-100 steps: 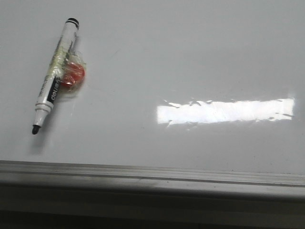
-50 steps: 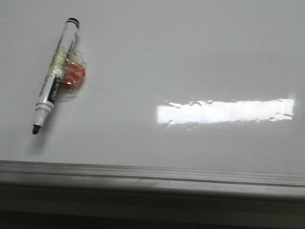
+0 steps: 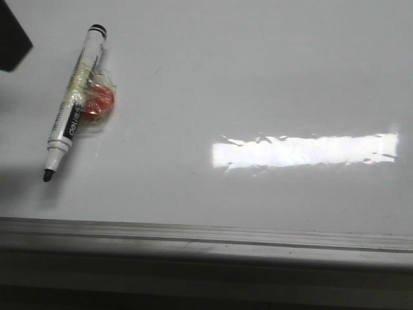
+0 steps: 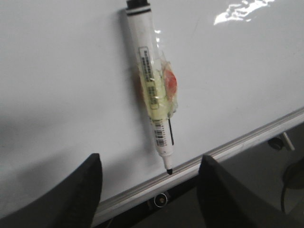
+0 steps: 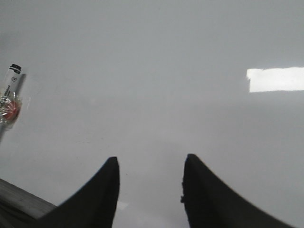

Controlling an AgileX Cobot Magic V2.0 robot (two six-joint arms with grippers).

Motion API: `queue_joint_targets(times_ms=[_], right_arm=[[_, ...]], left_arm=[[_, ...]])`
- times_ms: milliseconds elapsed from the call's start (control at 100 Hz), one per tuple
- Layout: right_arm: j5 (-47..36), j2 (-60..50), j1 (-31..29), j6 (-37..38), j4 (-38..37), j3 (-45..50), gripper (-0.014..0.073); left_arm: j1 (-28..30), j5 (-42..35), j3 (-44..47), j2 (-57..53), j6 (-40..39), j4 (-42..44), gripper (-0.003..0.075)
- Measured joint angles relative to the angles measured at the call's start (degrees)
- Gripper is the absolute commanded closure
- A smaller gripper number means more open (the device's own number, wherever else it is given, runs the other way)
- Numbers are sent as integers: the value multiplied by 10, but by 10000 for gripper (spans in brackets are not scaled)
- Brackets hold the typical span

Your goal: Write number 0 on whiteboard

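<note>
Front view: the whiteboard (image 3: 258, 77) lies flat, glossy, w/ a bright glare bar at right and its grey frame strip along the near edge. The marker (image 3: 73, 103) lies uncapped at the board's left side, tip pointing toward the frame, w/ an orange-red blob (image 3: 98, 101) taped to its barrel under clear tape. No number 0 on the board anywhere; surface is blank. What's new vs. half a second ago: a dark corner (image 3: 13, 35) has come into the top-left of the picture, and a shadow now falls on the board left of the marker tip. Prob. part of the left arm moving in, so the reach for the marker looks to be starting. Writing not begun.

Left wrist view: shows what the front can't. The left gripper (image 4: 149, 190) has its fingers spread wide, nothing between them, hanging above the marker's tip end; marker runs away from the fingers, tip just beside the frame strip. Tape and orange blob sit mid-barrel, barcode label below. Under the board edge some hardware, too blurred to name.

Right wrist view: right gripper (image 5: 151, 190) also released, fingers apart and empty, over bare board well away from the marker, which shows only at the picture's far edge. Glare bar visible too. Front view shows nothing of this arm.
</note>
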Motion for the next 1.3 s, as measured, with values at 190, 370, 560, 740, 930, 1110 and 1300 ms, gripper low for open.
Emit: queue_joint_targets(times_ms=[190,370,560,740,930,1110,1300], right_arm=[[0,0,0,0,0,0,325],[0,0,0,0,0,0,325],[0,0,0,0,0,0,325],[0,0,0,0,0,0,325],[0,0,0,0,0,0,325],[0,0,0,0,0,-4,325],[11,12,0,-15,0,-65,325]], left_arm=[[0,-10,0,56,-3,-13,311],[0,-31,0,94,-3,-13,311],[0,-54,0,120,-3,-16,312],[-3,-48,-6,137,-3,-26,414],[-3,-22,-8,151,4,-31,650],[-3,-19,-8,154,42,-32,740],[-30,-22,-6,142,146,-28,740]])
